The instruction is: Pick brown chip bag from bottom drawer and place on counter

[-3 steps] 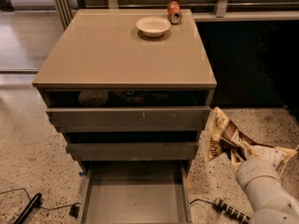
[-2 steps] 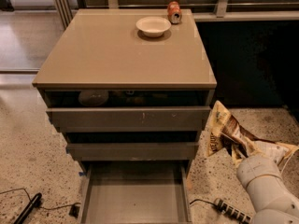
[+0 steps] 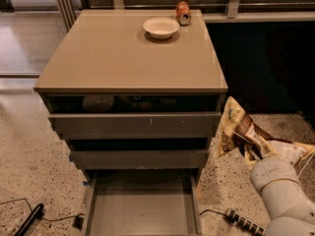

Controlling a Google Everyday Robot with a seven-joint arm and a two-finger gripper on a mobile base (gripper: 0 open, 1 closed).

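Clamping: gripper [image 3: 248, 154] at near right, closed on the lower part of the brown chip bag [image 3: 236, 127]; white arm [image 3: 280, 191] trailing off toward the near right corner.
Bag: crumpled and tilted, cream edge uppermost, hanging in the air just right of the cabinet, about level with the two upper drawers; apart from the cabinet side, off the floor.
Change: lifted a little higher than a second ago, top edge now closer to the counter's height; arm raised along with it; sideways place much the same.
Bottom drawer: [image 3: 142, 205] pulled out at near centre, nothing visible in its tray, bag already out of it.
Counter: [image 3: 123, 58] up and left of the bag, not yet reached.
Far edge: white bowl [image 3: 161, 27] at far centre, orange can [image 3: 183, 13] just beyond and right of it; both well apart from the bag.
Meaning: pick apparently done, carry under way; more height probably needed before swinging left over the right edge.
Risk: loose upper flap possibly catching the counter's lip if swung across too low; crinkly film likely to slip in a light pinch.
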